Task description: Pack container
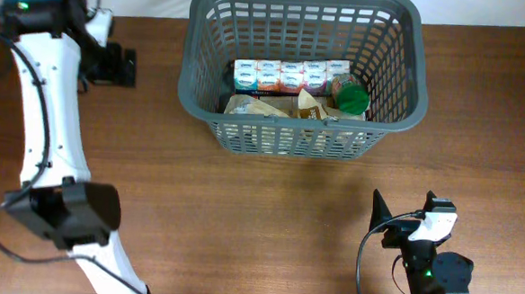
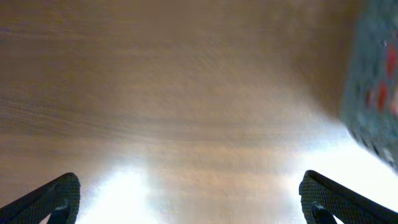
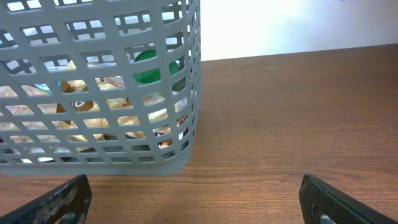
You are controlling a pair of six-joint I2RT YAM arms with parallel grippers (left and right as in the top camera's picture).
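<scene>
- table [image 1: 268, 219]: brown wood-grain top, glare patches below the left gripper [image 2: 196, 202]. A pale wall [image 3: 298, 25] stands past its far edge, ahead of the right gripper [image 3: 199, 202].
- container [image 1: 194, 71]: dark grey plastic basket with lattice-slotted walls and a rounded rectangular rim. It is ahead and left of the right gripper, near but not touching. For the left gripper it is off to the right, blurred at the frame edge.
- left gripper: fingers spread wide, nothing between them, only bare table.
- right gripper: fingers also spread wide, empty.
- in the container, a row of small white packs [image 1: 289, 75] with red and blue print, on the side far from the right gripper.
- crumpled brown paper packets [image 1: 265, 107] on the near side of that row, tan patches through the lattice.
- round green lid [image 1: 352, 98] at the container's end on the right gripper's side, seen through the slots ahead and left of it.
</scene>
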